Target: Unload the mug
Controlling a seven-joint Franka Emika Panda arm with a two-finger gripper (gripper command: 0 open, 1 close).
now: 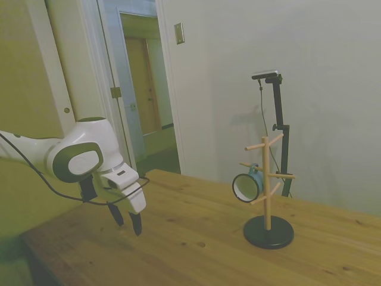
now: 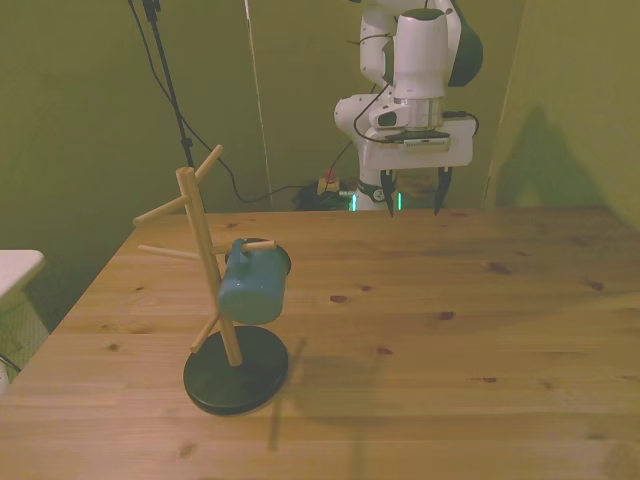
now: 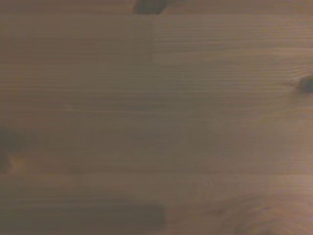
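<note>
The teal-blue mug [image 1: 248,183] [image 2: 253,283] hangs by its handle on a peg of the wooden peg stand [image 1: 266,190] [image 2: 208,270], its pale inside turned sideways. The stand's black round base [image 2: 236,370] rests on the wooden table [image 2: 450,340] toward the front view's left. My gripper [image 1: 127,220] [image 2: 412,199] hovers just above the table near its far edge, well away from the mug. Its fingers are open and hold nothing. The wrist view shows only blurred table planks [image 3: 156,117].
An open doorway [image 1: 149,89] and a white wall stand behind the table in the side view. A white object [image 2: 15,268] sits off the table's edge at the front view's left. Bare planks lie between the gripper and the stand.
</note>
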